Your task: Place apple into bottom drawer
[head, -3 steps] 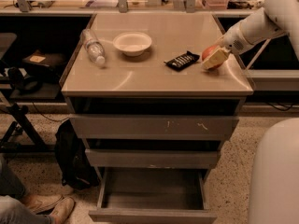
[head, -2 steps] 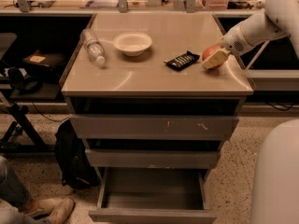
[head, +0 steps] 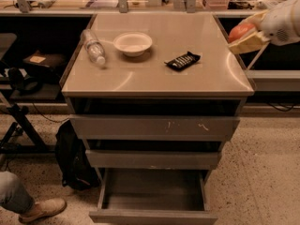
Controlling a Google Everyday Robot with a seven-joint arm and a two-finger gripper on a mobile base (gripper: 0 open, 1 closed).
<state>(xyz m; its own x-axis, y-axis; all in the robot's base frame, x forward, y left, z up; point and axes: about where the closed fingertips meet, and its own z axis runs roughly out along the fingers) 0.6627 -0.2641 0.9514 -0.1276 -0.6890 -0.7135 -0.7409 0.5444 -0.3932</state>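
My gripper (head: 244, 35) is at the upper right, just past the right edge of the cabinet top, with its pale fingers (head: 248, 42) shut around the red-orange apple (head: 240, 30). The apple is held in the air, off the counter. The bottom drawer (head: 152, 214) is pulled open at the foot of the cabinet, a wide shallow grey tray with nothing in it. It lies well below and to the left of the gripper.
On the cabinet top (head: 154, 78) stand a white bowl (head: 133, 43), a lying plastic bottle (head: 93, 47) and a dark snack bar (head: 182, 60). The middle drawer (head: 152, 159) and scratched top drawer (head: 154, 126) are pushed in. A black bag (head: 72, 158) and a person's shoe (head: 44, 209) are at left.
The gripper has lifted the apple off the right part of the cabinet top and carried it up and to the right, past the edge. The view has not shifted.
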